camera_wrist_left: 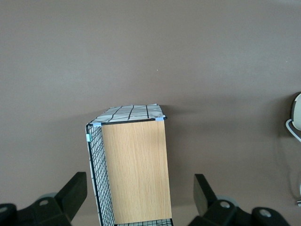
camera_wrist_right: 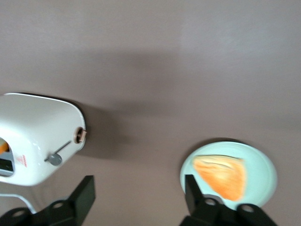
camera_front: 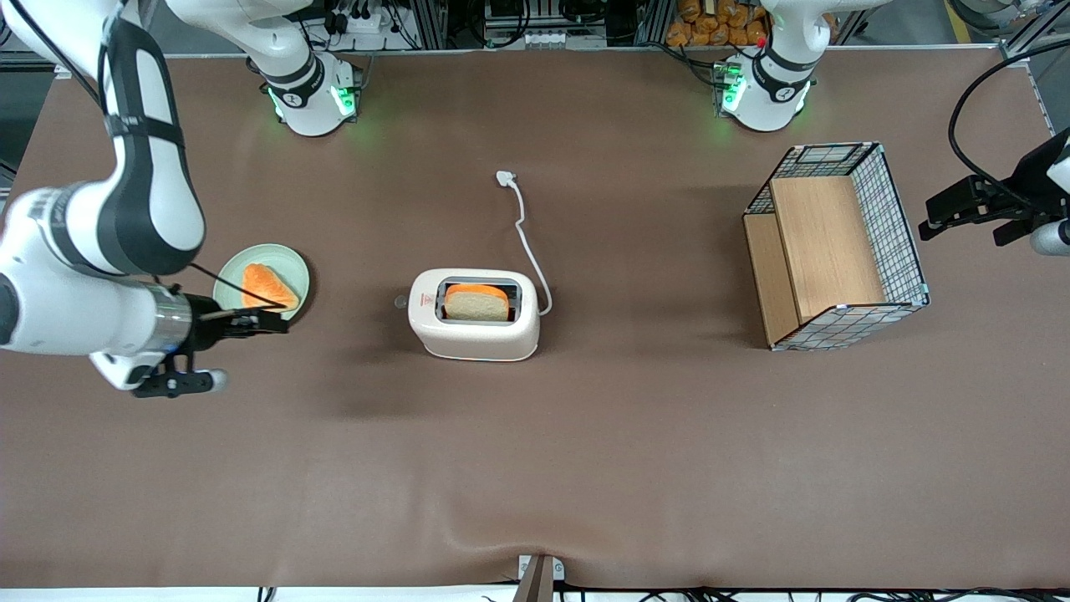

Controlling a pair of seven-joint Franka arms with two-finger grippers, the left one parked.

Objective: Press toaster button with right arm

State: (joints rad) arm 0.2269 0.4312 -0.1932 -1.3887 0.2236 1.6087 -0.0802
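While my gripper (camera_wrist_right: pixel 138 200) hovers at centre left, its fingers (camera_wrist_right: pixel 84 193) are spread wide, holding nothing. Toaster button (camera_wrist_right: pixel 55 159): untouched, I note.

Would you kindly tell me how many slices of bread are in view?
2. One slice stands in the toaster slot; the other slice lies on the green plate toward the working arm's end, with the open pincer over that plate's near edge.

Brown matte table cover (camera_front: pixel 535 435), lightly wrinkled along the edge nearest the front camera. Above the table's top edge: aluminium frame rails (camera_front: pixel 468 21), cables, and orange packets (camera_front: pixel 710 21). Lighting even, shadows soft.
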